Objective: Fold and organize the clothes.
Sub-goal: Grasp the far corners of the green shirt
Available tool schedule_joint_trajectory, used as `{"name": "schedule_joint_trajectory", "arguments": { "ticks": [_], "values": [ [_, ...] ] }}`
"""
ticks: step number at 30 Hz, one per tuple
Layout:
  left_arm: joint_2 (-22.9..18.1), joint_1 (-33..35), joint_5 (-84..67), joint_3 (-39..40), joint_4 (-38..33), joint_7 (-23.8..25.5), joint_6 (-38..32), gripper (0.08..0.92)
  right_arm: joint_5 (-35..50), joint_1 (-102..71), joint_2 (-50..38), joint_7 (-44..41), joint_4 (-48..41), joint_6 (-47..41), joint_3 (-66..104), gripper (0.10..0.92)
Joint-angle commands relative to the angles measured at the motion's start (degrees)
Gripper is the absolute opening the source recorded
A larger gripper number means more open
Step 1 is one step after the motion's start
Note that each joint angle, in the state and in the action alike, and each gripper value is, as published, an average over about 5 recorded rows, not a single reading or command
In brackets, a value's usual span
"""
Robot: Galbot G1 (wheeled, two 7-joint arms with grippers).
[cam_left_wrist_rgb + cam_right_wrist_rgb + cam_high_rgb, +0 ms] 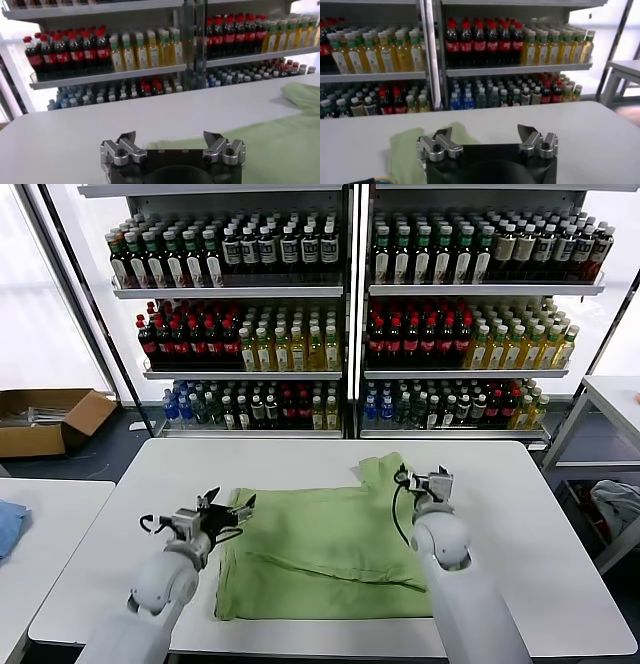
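On the white table, seen from the head camera, the light green shirt lay spread flat between the two arms, one sleeve reaching toward the shelves of bottles. The left gripper hovered at the shirt's left edge with its fingers spread wide; the right gripper sat by the far right sleeve, empty.

From the left wrist, the left gripper stood wide apart, holding nothing, the shirt just beyond it.

From the right wrist, the right gripper was likewise spread wide over the shirt.
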Motion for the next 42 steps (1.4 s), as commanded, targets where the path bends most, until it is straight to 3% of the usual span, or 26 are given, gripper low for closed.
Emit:
{"name": "schedule_joint_trajectory", "arguments": {
  "ticks": [1,6,14,29,42],
  "values": [
    [-1.11,-13.97,-1.76,4.04,15.79,0.89,-0.11,0.823,1.58,9.96,1.01,-0.48,-11.12,0.31,-1.61,0.823],
    [-1.31,-15.56,-1.71,4.69,19.22,0.98,-0.42,0.823,-0.39,13.68,2.96,-2.14,-17.93,0.54,-1.20,0.823],
    [-1.40,-14.69,-1.46,5.07,18.92,0.69,0.00,0.823,-2.74,15.23,4.96,-3.64,-24.84,1.16,0.46,0.823],
    [-2.04,-11.63,-0.97,4.47,16.72,0.56,0.78,0.823,-3.51,13.36,5.69,-4.48,-25.05,1.32,1.40,0.823],
    [-1.81,-5.36,-1.09,2.68,9.89,0.40,1.84,0.823,-4.21,11.31,6.06,-4.51,-23.35,0.90,1.60,0.823]
  ]
}}
